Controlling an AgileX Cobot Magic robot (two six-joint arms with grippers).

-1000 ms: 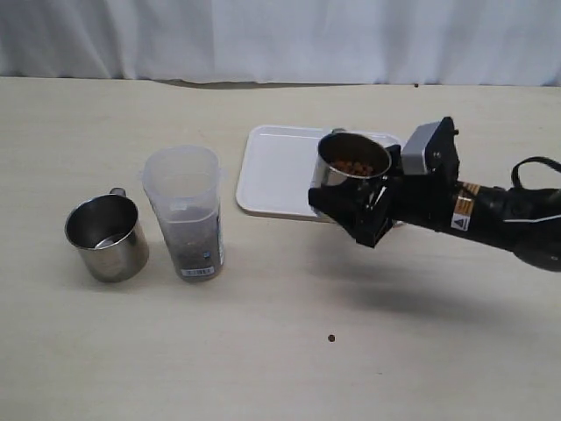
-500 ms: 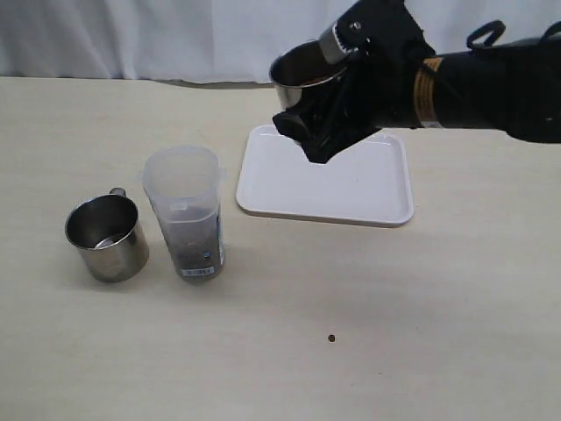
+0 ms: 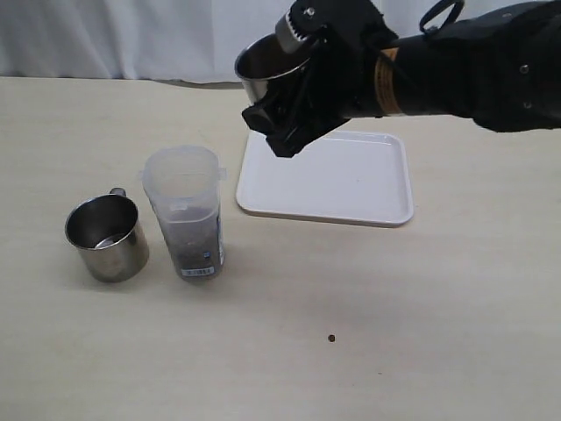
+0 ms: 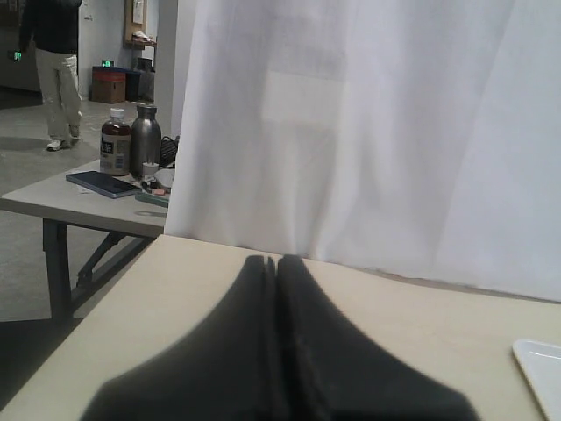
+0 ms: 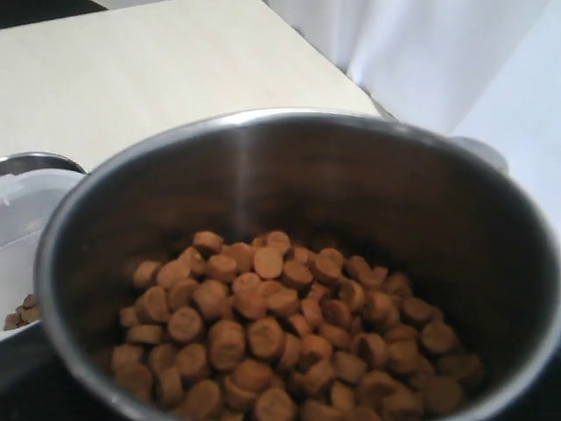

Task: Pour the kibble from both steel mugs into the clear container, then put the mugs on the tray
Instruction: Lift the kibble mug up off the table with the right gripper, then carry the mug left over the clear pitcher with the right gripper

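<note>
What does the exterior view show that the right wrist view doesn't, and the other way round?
Only the exterior view shows the flat white rectangular tray and a stray dark pellet on the table. Only the right wrist view shows the round brown kibble filling the raised mug. Both show that shiny steel mug, held in the air, and the tall translucent plastic container.

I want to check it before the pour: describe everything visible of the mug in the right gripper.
The mug is a shiny steel cylinder, dark inside, part full of round brown kibble. The right gripper clamps it in the air, tilted slightly toward the container, near the tray's far left corner in the exterior view. Only the gripper touches it; no handle shows clearly.
</note>
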